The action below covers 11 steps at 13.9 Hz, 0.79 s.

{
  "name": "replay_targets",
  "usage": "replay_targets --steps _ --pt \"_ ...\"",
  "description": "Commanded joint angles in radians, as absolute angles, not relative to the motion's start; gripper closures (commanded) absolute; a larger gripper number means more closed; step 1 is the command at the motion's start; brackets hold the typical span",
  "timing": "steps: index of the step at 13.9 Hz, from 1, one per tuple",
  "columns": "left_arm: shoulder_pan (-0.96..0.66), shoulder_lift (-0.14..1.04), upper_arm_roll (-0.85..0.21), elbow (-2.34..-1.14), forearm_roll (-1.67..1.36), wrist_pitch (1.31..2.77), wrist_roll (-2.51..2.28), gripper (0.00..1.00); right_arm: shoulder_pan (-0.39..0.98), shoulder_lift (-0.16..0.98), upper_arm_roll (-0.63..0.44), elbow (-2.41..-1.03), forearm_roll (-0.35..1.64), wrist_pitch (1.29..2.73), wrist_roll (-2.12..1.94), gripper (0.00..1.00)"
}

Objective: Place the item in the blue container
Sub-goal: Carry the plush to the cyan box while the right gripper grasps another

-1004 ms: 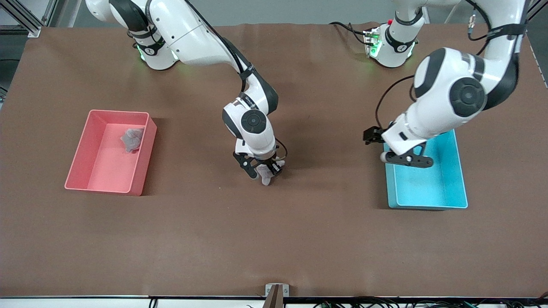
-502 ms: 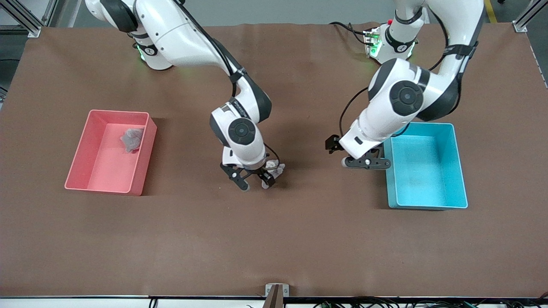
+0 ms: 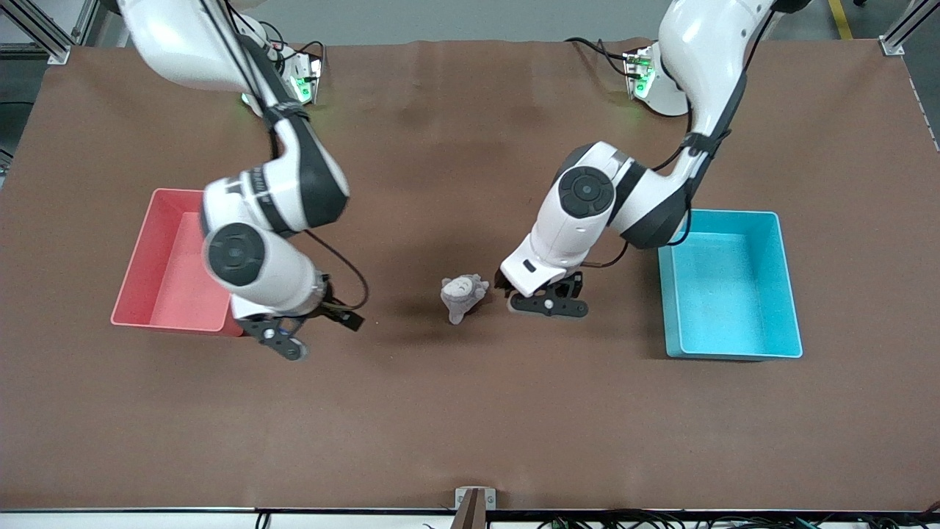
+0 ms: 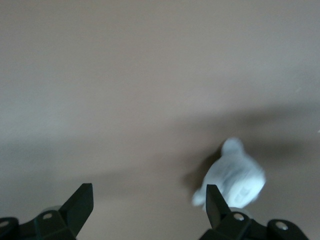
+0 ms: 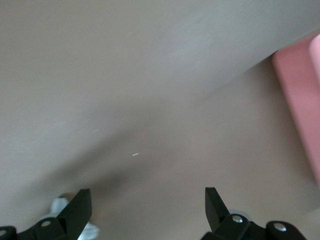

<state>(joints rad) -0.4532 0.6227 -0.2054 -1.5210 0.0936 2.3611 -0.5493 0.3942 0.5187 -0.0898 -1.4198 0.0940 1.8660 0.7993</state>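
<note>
Found the plush toy [image 3: 463, 296] on the bare worktop [image 3: 470, 426] mid-table, well apart from the blue container [image 3: 789, 286] toward the left arm's end. Noted the left gripper [image 3: 547, 303] just beside it, fingers spread, probably poised for pickup. Saw the right gripper [image 3: 283, 342] moving away, released, beside the pink bin [image 3: 139, 279]. Looked small, grey, soft; possibly face-up.

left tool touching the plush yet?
Apart. The front view shows bare table between the left tool and the grey plush toy; the left wrist view shows the toy past one finger, outside the open jaws.
</note>
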Motion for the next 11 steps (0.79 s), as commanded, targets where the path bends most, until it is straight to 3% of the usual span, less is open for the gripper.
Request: replay_targets --steps 1,5,9,11 --pt "-0.503 0.722 -0.202 -1.462 0.115 2.474 -0.639 0.02 0.281 0.365 -0.071 -1.647 0.100 1.898 0.605 0.00" --pt "-0.577 0.764 -0.202 -1.463 0.114 2.502 -0.784 0.07 0.080 0.304 -0.069 -1.804 0.098 1.933 0.298 0.00" --pt "-0.594 0.811 -0.201 -1.460 0.123 2.522 -0.790 0.10 -0.011 0.245 -0.069 -1.991 0.100 2.048 0.141 0.00" --pt "-0.594 0.839 -0.201 -1.463 0.127 2.612 -0.785 0.10 -0.052 0.252 -0.067 -2.041 0.104 2.078 0.082 0.00"
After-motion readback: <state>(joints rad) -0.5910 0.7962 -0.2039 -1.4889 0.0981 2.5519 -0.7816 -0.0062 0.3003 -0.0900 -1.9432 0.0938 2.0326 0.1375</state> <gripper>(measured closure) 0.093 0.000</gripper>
